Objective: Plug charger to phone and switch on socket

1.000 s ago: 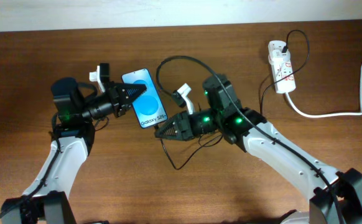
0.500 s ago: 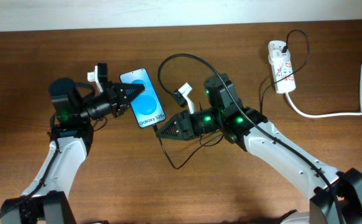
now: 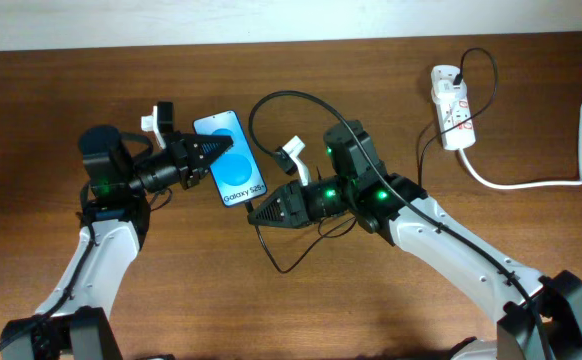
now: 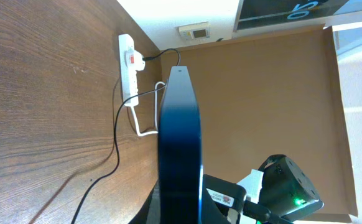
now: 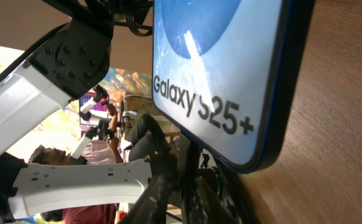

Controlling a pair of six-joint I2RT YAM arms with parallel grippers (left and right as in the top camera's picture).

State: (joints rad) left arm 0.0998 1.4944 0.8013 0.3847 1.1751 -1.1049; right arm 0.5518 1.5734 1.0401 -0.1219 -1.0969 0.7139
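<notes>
Blue-screen phone (image 3: 239, 176) clamped in L gripper (image 3: 219, 151), tilted so its bottom port faces R gripper (image 3: 255, 214), which pinches the charger (image 3: 291, 94) tip for insertion.

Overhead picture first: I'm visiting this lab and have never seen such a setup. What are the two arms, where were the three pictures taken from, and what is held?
They are two robot arms at a wooden table. One picture looks down from above; the other two come from a camera on each wrist, so they look very close. The left fingers grip a phone showing "Galaxy S25+", seen edge-on in the left wrist view. The right fingers are closed near its bottom end, apparently on the plug tip of the thin black charger. At the far right lies the socket, a white power strip with red switches and a thick white cord.
</notes>
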